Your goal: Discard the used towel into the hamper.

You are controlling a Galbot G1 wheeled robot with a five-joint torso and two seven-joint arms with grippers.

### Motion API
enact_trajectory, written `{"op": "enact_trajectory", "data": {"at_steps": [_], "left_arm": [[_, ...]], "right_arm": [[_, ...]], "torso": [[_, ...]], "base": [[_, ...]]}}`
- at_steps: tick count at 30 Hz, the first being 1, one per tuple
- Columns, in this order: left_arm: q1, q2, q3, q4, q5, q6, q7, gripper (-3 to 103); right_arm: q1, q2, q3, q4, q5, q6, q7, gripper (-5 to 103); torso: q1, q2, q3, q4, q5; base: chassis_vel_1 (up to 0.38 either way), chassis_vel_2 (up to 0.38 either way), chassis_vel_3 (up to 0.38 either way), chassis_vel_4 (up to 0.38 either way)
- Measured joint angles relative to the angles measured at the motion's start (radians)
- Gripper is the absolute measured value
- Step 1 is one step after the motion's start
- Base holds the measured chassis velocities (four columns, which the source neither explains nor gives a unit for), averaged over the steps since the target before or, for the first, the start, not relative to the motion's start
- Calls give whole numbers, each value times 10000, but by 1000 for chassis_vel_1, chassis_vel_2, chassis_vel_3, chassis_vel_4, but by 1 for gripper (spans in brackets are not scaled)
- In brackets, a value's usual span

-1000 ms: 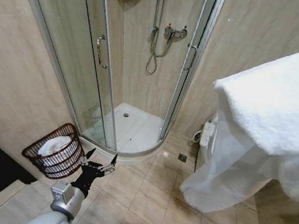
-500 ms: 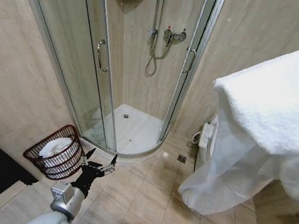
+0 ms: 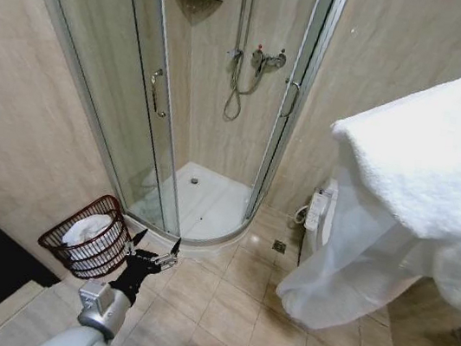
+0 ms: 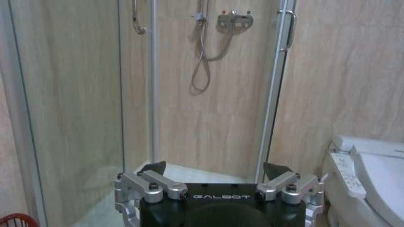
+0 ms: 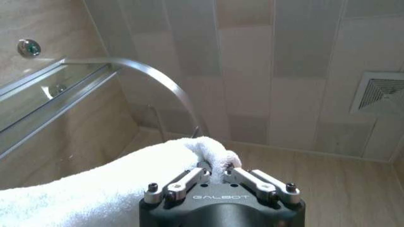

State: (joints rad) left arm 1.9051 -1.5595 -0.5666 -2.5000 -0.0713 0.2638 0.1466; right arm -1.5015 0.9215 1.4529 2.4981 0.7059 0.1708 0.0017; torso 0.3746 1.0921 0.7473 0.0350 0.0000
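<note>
The right gripper [image 5: 216, 176] is pinching a fold of the towel [image 3: 430, 161], which is draping soft and limp. The left gripper [image 3: 154, 243] is hanging wide open, empty, beside the hamper [image 3: 90, 239].

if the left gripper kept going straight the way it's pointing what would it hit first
Probably the shower enclosure: the open left gripper aims between its two glass door edges, toward the tray or back wall. Depth is unclear, and the hamper sits off to its side.
</note>
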Motion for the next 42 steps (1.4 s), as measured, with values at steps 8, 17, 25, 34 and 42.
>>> {"op": "enact_trajectory", "data": {"at_steps": [8,17,25,34,42], "left_arm": [[0,0,0,0,0,0,0,100],[0,0,0,0,0,0,0,100],[0,0,0,0,0,0,0,100],[0,0,0,0,-1,0,0,100],[0,0,0,0,0,-1,0,100]], "right_arm": [[5,-40,17,7,0,-1,4,7],[16,-11,13,11,14,-1,2,7],[-16,4,30,14,29,-2,2,7],[-18,13,33,19,40,-12,8,7],[-28,10,152,20,71,-17,26,7]], "torso": [[183,404,220,0,0],[400,877,477,0,0],[570,1257,688,0,0],[810,1763,953,0,0],[1009,2214,1202,0,0]], "base": [[0,0,0,0],[0,0,0,0],[0,0,0,0],[0,0,0,0],[0,0,0,0]]}}
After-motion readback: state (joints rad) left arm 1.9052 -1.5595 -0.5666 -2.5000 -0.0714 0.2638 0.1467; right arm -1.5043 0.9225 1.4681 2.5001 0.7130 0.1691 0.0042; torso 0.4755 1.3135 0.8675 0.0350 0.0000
